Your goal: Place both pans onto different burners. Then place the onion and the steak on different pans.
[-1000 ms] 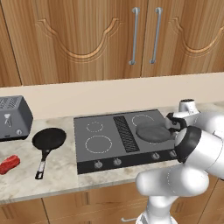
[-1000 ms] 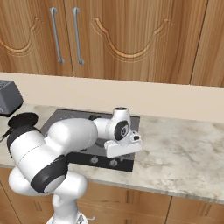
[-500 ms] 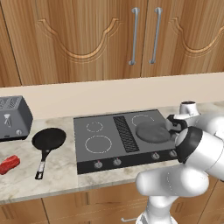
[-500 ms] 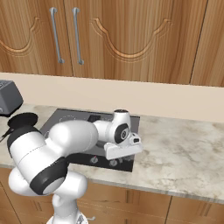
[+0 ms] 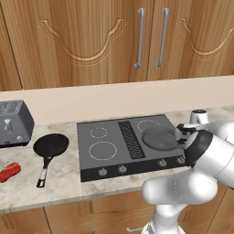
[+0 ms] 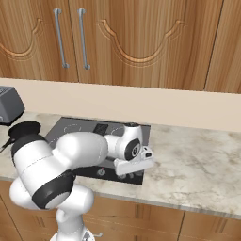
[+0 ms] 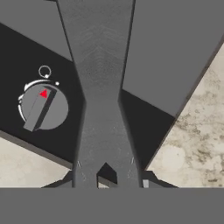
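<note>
Two pans are in sight. The grey pan (image 5: 159, 138) sits on the front right ring of the cooktop (image 5: 112, 157), and the gripper (image 7: 107, 177) is clamped on its flat grey handle (image 7: 103, 87), which runs straight away from the fingertips (image 7: 85, 175) in the hand view. The handle passes over the cooktop's front right corner, where dark glass gives way to the marble counter (image 7: 197, 131) on one side of the gripper. Just beside the handle on the other side is a round grey knob (image 7: 43, 106) with a red mark.

Well away from the gripper, across the cooktop on the counter, lies the black pan (image 5: 50, 145), its long handle pointing toward the front edge. Farther out still, near that counter's far end, lies the red steak (image 5: 10, 171). Behind the black pan stands a grey toaster (image 5: 15, 122) against the wall.

The other burners (image 5: 102, 150), on the far side of the central grille (image 5: 130, 139) from the gripper, show their white ring outlines uncovered. I cannot make out the onion.
</note>
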